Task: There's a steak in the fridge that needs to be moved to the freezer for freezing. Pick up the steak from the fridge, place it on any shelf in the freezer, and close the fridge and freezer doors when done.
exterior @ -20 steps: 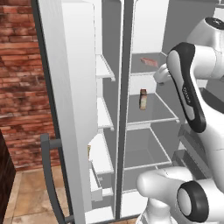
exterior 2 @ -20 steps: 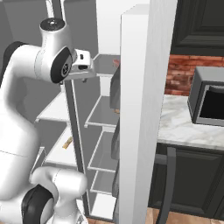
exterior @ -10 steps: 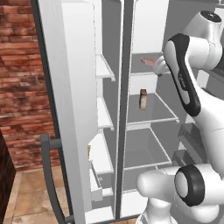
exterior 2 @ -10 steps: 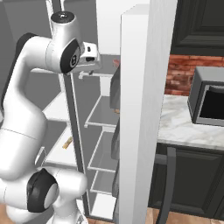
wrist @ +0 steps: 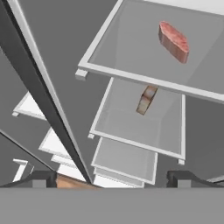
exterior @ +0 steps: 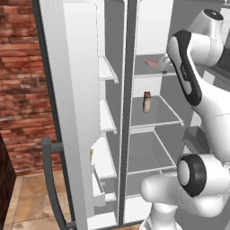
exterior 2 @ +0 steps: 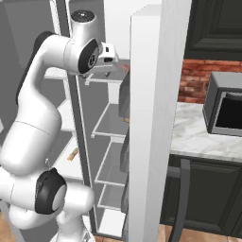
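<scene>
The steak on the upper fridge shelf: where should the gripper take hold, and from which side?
Grip the steak across its narrow width, pinching its long edges, coming in from the open front of the shelf. It lies as a flat slab with bare shelf around it, and the gripper is open.

A red brick wall (exterior: 22, 81), a wooden floor (exterior: 31, 202), dark cabinets (exterior 2: 212, 23), a marble counter (exterior 2: 198, 137) with a microwave (exterior 2: 227, 106).

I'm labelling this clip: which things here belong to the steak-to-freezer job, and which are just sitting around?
Belongs to the job:
steak on an upper shelf of the fridge
freezer, door open
gripper, open, empty

Just sitting around:
tan-brown jar, one shelf lower
microwave on the counter
</scene>
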Controlling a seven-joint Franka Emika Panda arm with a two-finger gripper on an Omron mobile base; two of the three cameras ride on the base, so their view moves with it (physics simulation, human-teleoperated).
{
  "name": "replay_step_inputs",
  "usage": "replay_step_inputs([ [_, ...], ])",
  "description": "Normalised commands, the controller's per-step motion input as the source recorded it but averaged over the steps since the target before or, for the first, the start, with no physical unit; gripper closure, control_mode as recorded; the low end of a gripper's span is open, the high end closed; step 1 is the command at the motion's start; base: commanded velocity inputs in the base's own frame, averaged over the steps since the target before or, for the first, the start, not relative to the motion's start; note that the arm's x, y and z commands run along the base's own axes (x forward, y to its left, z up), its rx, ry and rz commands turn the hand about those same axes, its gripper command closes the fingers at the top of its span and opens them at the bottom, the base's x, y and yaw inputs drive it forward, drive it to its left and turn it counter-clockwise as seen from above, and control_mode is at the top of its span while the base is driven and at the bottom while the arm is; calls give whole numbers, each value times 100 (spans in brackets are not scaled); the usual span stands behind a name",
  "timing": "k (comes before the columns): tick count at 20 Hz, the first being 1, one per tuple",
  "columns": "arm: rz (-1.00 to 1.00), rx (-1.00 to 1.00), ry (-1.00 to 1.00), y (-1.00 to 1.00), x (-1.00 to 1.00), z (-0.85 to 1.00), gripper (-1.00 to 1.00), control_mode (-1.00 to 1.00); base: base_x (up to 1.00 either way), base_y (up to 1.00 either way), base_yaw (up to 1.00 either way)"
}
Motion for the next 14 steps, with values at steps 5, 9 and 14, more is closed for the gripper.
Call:
replay_step_inputs([
  [5, 0, 0, -8, -25, 52, 0, -100, -100, 0, 0, 0],
  [9, 0, 0, -9, -2, 45, 0, -100, -100, 0, 0, 0],
  [14, 0, 0, 2, -3, 47, -1, -100, -100, 0, 0, 0],
])
